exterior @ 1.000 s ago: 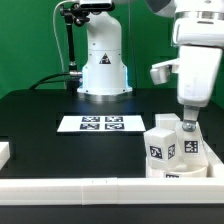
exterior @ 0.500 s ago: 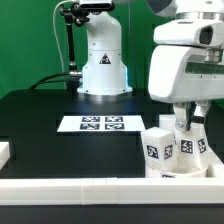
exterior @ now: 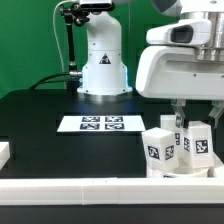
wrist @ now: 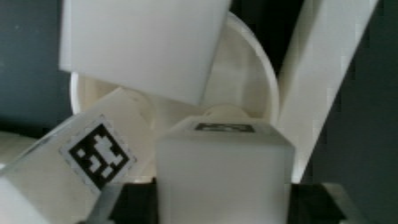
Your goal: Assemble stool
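On the black desk (exterior: 40, 125), the stool's round seat (exterior: 180, 172) sat at the exterior view's lower right with tagged legs (exterior: 158, 150) standing on it, and the gripper (exterior: 181, 124), most likely closed on one, hung so close among them that a slight sideways drift could probably topple a leg.

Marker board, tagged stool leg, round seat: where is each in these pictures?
Marker board (exterior: 101, 124): exterior view, on its middle tag.
Stool leg (exterior: 158, 150): exterior view, on its tagged front face.
Seat (wrist: 260, 80): wrist view, on its curved white rim.
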Robot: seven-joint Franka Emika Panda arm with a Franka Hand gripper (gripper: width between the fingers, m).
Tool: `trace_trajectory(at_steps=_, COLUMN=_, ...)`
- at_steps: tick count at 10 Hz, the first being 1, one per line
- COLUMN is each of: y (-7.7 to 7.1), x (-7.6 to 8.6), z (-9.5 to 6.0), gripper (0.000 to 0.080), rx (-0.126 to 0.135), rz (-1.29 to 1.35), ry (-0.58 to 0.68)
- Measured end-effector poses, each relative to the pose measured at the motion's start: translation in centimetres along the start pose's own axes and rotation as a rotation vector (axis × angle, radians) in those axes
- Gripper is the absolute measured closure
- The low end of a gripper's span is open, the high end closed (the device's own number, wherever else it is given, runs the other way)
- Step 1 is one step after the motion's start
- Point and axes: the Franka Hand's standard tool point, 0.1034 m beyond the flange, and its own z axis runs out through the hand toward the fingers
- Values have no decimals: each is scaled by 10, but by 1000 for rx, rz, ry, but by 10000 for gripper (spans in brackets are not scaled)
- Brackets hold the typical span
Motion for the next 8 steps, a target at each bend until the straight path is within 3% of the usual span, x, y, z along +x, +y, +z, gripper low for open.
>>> trace_trajectory(at_steps=8, y=-4, x=0, z=0, gripper=462, rx=31, rz=475, ry=-10)
